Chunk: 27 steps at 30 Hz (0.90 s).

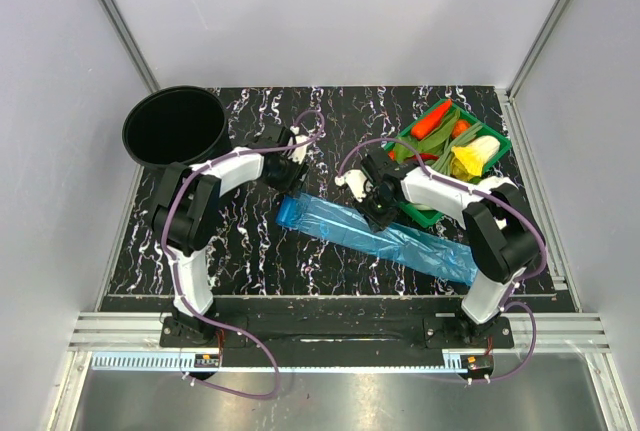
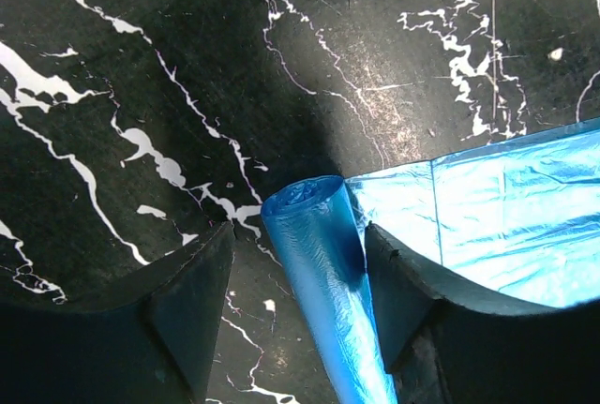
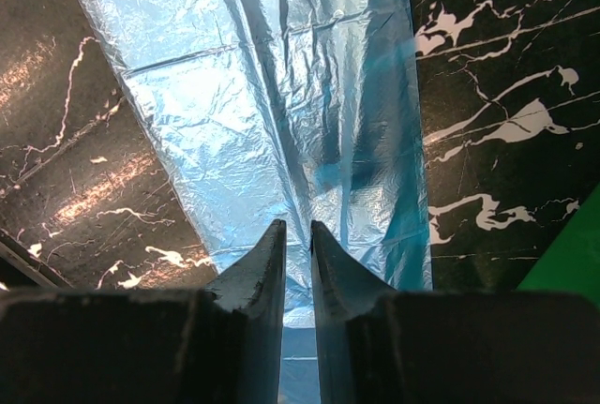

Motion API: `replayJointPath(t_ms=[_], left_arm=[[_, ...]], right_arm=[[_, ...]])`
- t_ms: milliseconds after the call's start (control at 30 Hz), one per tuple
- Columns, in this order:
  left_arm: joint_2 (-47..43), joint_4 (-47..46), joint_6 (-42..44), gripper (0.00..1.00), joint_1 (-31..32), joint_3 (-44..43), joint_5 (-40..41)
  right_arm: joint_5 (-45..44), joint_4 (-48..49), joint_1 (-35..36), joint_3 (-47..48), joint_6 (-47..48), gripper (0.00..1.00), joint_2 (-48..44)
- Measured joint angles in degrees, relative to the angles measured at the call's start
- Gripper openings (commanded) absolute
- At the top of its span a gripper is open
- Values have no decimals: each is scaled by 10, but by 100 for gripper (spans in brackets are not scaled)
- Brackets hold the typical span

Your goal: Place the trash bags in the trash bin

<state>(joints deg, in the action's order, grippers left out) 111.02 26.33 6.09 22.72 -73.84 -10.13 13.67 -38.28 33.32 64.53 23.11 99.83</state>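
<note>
Left tool [image 2: 298,237] wide, astride rolled trash bags [image 2: 506,207] | right tool [image 3: 296,228] pinching them — green tray [image 1: 477,120] beside | trash bin [image 1: 172,131] far-left

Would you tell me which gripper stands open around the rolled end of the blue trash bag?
The left gripper: its jaws stand wide astride the trash bag's roll, whereas the right gripper pinches its flat film.

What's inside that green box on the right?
The green rectangular plastic tray holds vegetables: red, orange, yellow and green pieces. The right arm covers its near edge, hiding whatever lies there.
</note>
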Motion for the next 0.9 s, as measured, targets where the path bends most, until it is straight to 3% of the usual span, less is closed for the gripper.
replayJointPath(t_ms=[600, 800, 900], left_arm=[[0, 0, 0, 50, 19, 1, 27], [0, 2, -2, 33, 19, 1, 13], [0, 3, -5, 18, 19, 2, 0]], right_arm=[[0, 2, 0, 0, 2, 21, 7], [0, 1, 0, 3, 4, 22, 10], [1, 1, 0, 17, 1, 31, 23]])
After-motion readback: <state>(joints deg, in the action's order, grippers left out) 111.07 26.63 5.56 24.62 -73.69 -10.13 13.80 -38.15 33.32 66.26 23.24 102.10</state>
